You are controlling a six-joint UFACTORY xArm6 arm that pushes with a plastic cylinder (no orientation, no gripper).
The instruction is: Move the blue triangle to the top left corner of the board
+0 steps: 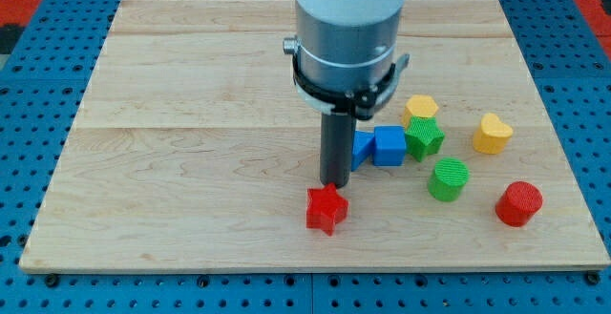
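The blue triangle lies on the wooden board, right of centre, partly hidden behind my rod. It touches a blue cube on its right. My tip is down on the board just left of and slightly below the blue triangle, close to or touching it. A red star sits directly below the tip.
A green star touches the blue cube's right side, with a yellow hexagon above it. A yellow heart, a green cylinder and a red cylinder lie at the view's right.
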